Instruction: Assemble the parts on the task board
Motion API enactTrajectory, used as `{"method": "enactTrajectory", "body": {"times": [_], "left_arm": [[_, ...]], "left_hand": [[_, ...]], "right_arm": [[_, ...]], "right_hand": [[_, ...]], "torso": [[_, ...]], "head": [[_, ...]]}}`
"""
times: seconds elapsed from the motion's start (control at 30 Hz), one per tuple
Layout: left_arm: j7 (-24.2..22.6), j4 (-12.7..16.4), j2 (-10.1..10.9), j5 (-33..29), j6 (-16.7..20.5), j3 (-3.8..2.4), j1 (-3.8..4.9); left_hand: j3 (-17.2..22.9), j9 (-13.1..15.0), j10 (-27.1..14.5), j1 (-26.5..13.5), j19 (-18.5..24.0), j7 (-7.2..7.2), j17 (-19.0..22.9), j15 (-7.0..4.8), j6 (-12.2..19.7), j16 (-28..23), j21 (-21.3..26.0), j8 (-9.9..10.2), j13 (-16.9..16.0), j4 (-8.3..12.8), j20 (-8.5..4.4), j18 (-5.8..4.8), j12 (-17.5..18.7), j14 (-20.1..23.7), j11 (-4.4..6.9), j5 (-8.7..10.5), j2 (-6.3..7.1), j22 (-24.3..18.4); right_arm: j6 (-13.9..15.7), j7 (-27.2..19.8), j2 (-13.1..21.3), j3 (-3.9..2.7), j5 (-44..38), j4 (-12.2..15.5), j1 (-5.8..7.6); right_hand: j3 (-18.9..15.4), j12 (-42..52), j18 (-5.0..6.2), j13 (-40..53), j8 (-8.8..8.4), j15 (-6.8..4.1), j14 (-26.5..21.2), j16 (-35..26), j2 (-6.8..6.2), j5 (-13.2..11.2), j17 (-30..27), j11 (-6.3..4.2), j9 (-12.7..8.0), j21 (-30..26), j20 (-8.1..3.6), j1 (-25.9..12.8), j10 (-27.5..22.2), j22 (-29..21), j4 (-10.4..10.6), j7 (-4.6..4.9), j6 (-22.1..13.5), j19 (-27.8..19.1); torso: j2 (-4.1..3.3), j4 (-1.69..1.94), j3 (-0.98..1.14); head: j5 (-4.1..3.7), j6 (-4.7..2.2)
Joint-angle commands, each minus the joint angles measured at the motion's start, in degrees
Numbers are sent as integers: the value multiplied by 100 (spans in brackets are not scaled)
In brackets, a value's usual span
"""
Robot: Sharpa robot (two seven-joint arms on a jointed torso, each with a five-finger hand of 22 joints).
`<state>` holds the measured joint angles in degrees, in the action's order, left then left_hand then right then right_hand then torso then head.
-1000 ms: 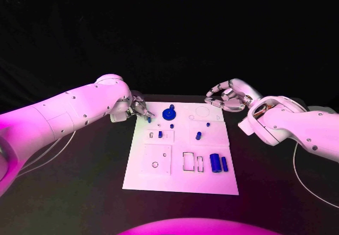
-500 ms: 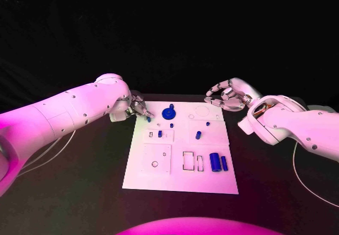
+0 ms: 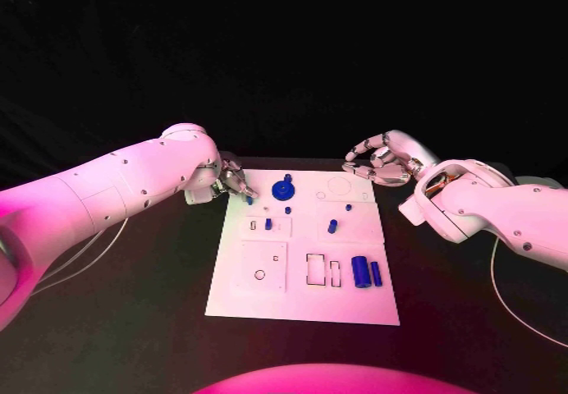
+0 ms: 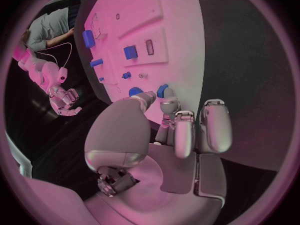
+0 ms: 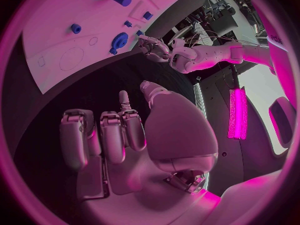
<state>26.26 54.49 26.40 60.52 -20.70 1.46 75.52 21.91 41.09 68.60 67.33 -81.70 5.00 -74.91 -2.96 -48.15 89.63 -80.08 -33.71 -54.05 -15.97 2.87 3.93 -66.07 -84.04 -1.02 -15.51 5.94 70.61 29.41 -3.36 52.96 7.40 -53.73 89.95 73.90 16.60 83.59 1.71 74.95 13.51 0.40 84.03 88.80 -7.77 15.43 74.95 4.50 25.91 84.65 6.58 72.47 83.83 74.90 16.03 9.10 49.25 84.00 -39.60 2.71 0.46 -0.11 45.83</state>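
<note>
Left hand: my left hand (image 3: 231,184) sits at the far left corner of the white board (image 3: 243,300); its fingers (image 4: 175,130) are bunched together, tips by a small blue peg (image 4: 162,90) at the board's edge. I cannot tell whether they pinch it.
Right hand: my right hand (image 3: 379,162) hangs off the board's far right corner, above the black counter (image 3: 118,328); its fingers (image 5: 103,135) are curled in on nothing.
Board: flat in the middle of the counter, long side running away from me.
Blue parts: a round knob (image 3: 284,190) at the far end between my hands; a small peg (image 3: 332,226) mid-board; two cylinders (image 3: 361,272) lying side by side in the near right area.
Recesses: a rectangular slot (image 3: 316,269) just left of the cylinders; a square panel with a small hole (image 3: 262,266) on the near left.
</note>
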Motion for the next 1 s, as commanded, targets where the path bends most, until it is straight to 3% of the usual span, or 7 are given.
{"method": "enactTrajectory", "body": {"times": [0.03,0.37,0.57,0.63,0.77,1.0], "left_arm": [[-48,-6,-21,-91,-86,1,-1],[-63,-35,-31,-128,-49,10,-8],[-76,-50,-15,-253,13,12,-10],[-81,-55,-4,-310,20,13,-10],[-90,-60,26,-412,47,14,-11],[-108,6,139,-714,190,16,-10]], "left_hand": [[59,-6,14,105,-13,-19,-1505,-5,-28,35,3,-35,-13,6,11,8,-36,-595,45,-23,-1,4],[312,-19,27,489,-17,-47,-1509,-29,-8,37,-5,-61,-9,152,-6,6,-42,-596,73,-22,-69,23],[1119,24,35,830,-12,-18,-1507,-26,92,36,-3,-158,30,536,-12,7,-12,-595,63,-47,-98,27],[1608,72,43,718,-9,11,-1502,-1,113,32,-4,-245,54,689,8,7,-1,-594,37,-44,-16,29],[2155,130,46,476,-8,22,-1490,8,134,26,-7,-350,75,953,25,7,-2,-590,31,-58,86,37],[2618,180,85,204,-6,2,-1457,-5,86,8,-10,-463,50,1243,19,8,-37,-579,45,-136,176,43]], "right_arm": [[-27,-30,-4,0,-20,8,-3],[-25,-31,-4,0,-20,9,-3],[-27,-30,-3,0,-20,8,-3],[-27,-29,-2,0,-20,7,-3],[-29,-29,3,0,-20,6,-3],[-31,-27,7,0,-19,1,-3]], "right_hand": [[20,-14,-13,795,28,-27,495,-18,25,13,1045,-19,0,-36,-46,-52,5,1045,22,-1,23,262],[29,-13,-12,796,34,-29,495,-19,29,15,1043,-21,0,-38,-47,-56,6,1044,19,-2,23,261],[29,-13,-12,796,34,-29,495,-19,29,15,1043,-21,0,-38,-47,-56,6,1044,19,-2,23,261],[29,-13,-12,796,34,-29,495,-19,29,15,1043,-21,0,-38,-47,-56,6,1044,19,-2,23,261],[29,-13,-12,796,34,-29,495,-19,29,15,1043,-21,0,-38,-47,-56,6,1044,19,-2,23,261],[29,-13,-12,796,34,-29,495,-19,29,15,1043,-21,0,-38,-47,-56,6,1044,19,-2,23,261]], "torso": [[0,-1,-1],[0,1,0],[2,-4,2],[4,-3,1],[2,5,1],[5,5,0]], "head": [[9,7],[10,21],[16,20],[17,23],[16,20],[41,16]]}}
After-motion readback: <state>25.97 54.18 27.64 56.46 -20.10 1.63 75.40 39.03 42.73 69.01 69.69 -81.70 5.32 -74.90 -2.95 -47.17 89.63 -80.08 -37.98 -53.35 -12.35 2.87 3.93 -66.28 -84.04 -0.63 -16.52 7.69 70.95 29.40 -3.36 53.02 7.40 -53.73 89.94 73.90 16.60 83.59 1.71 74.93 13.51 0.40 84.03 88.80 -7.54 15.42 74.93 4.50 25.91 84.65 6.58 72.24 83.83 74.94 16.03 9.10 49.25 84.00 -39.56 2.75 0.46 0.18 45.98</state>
